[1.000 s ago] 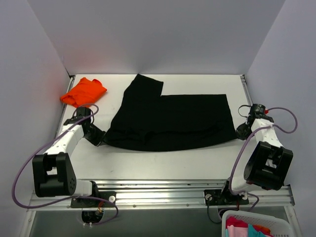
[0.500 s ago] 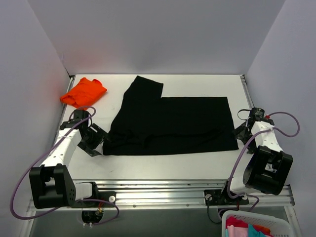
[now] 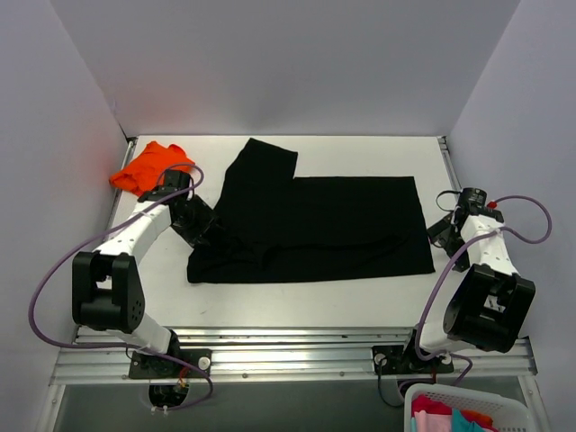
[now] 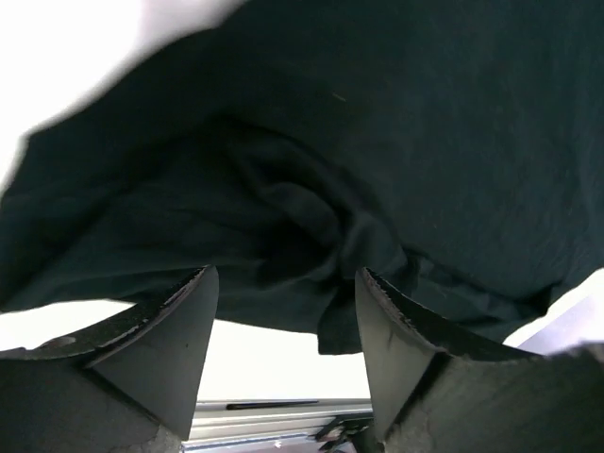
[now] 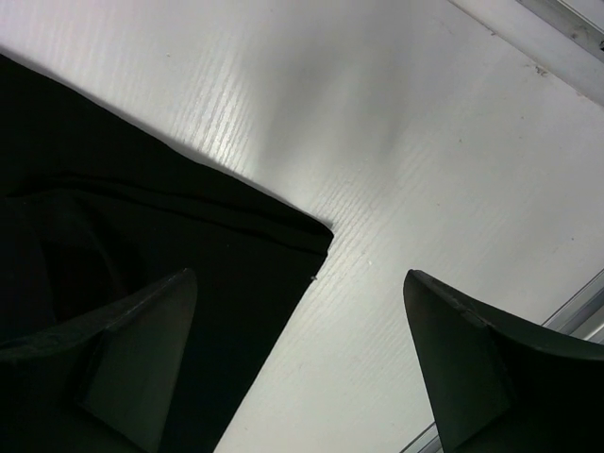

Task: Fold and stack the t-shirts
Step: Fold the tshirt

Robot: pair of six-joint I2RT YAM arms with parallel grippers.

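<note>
The black t-shirt (image 3: 324,225) lies spread flat across the middle of the white table (image 3: 360,153), one sleeve pointing to the far edge. The orange t-shirt (image 3: 153,166) sits folded at the far left corner. My left gripper (image 3: 209,230) hovers at the black shirt's left edge, near the sleeve. In the left wrist view it (image 4: 288,283) is open, with rumpled black cloth (image 4: 377,142) just beyond the fingertips. My right gripper (image 3: 443,232) stands open beside the shirt's right edge. In the right wrist view it (image 5: 297,278) straddles a corner of the black shirt (image 5: 113,217) and bare table (image 5: 425,142).
A white basket (image 3: 459,409) with colourful clothes stands below the table's near right corner. Metal rails (image 3: 297,346) run along the near edge. Grey walls close in the left, right and far sides.
Both grippers have opened and let go of the black shirt, which now lies flatter with a straight near edge. The left gripper moved farther along the shirt's left edge.
</note>
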